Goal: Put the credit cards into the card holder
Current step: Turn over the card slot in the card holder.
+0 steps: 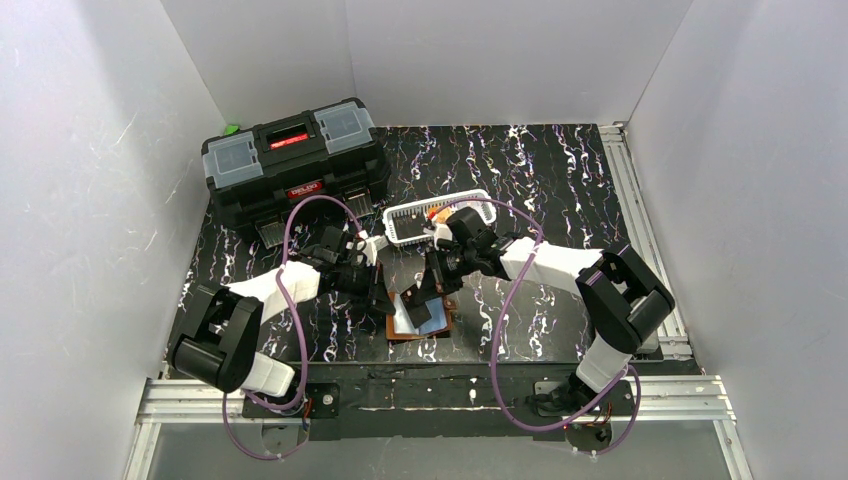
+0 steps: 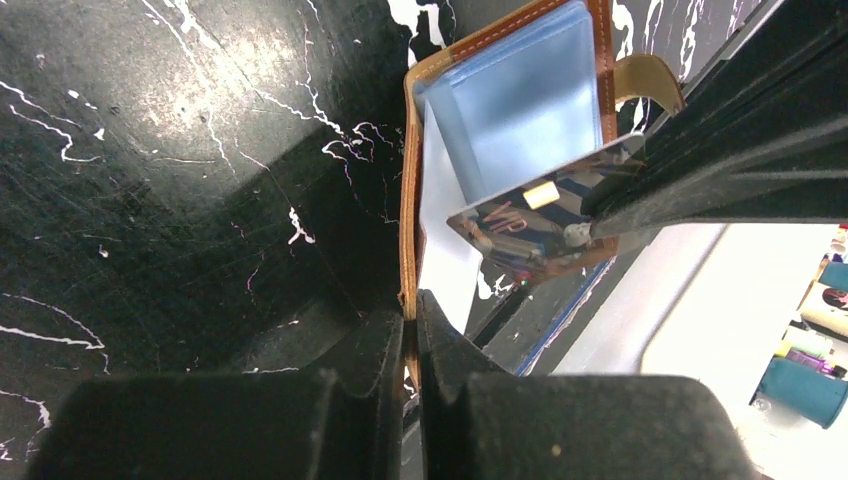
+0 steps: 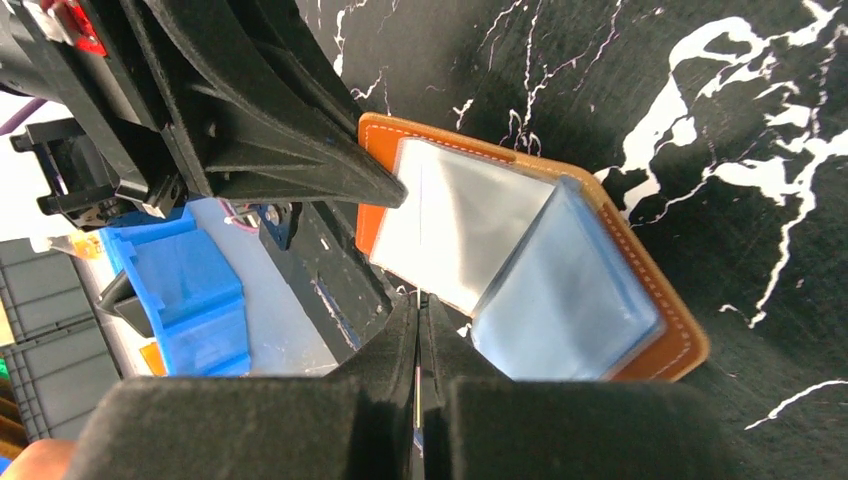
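The brown leather card holder (image 1: 447, 322) lies open on the table, its clear sleeves (image 2: 520, 110) fanned up. My left gripper (image 2: 410, 318) is shut on the holder's leather edge (image 2: 408, 200). It also shows in the top view (image 1: 378, 280). My right gripper (image 3: 420, 305) is shut on a credit card, seen edge-on between its pads. In the left wrist view that card (image 2: 510, 235) is dark and glossy, tilted just over the sleeves. The holder (image 3: 640, 290) and the left fingers (image 3: 300, 150) on its corner show in the right wrist view. My right gripper (image 1: 428, 298) hovers over the holder.
A white slotted basket (image 1: 400, 222) stands just behind the grippers, with something orange inside. A big black toolbox (image 1: 290, 165) sits at the back left. White walls close in three sides. The table's near edge runs just in front of the holder.
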Controlling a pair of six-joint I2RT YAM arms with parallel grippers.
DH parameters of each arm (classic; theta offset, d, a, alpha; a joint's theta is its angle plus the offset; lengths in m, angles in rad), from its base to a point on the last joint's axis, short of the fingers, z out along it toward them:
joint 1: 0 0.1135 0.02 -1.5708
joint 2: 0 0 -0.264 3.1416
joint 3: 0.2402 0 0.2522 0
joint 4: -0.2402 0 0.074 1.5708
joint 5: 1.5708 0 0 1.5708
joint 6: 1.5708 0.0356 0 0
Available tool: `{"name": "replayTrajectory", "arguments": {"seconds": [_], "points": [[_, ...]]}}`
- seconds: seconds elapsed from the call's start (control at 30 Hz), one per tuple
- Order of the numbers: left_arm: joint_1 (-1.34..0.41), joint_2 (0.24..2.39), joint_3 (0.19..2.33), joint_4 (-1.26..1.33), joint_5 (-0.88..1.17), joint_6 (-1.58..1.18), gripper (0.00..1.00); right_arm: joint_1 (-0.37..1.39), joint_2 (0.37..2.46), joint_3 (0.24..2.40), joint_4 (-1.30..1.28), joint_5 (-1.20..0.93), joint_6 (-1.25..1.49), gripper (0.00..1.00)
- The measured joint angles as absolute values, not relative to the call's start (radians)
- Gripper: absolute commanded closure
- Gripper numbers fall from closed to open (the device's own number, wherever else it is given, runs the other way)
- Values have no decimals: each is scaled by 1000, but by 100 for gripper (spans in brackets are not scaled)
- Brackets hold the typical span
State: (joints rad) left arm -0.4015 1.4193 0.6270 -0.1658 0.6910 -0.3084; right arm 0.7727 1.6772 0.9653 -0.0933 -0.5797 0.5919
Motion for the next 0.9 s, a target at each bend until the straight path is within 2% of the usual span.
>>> {"name": "replayTrajectory", "arguments": {"seconds": [0.33,0.6,0.9], "points": [[-402,1424,627,-160,690,-334,100,676,1677,816,33,-580,672,99],[-405,1437,627,-142,687,-385,100,670,1678,804,86,-580,690,99],[-414,1447,623,-130,664,-405,100,666,1646,799,34,-542,664,99]]}}
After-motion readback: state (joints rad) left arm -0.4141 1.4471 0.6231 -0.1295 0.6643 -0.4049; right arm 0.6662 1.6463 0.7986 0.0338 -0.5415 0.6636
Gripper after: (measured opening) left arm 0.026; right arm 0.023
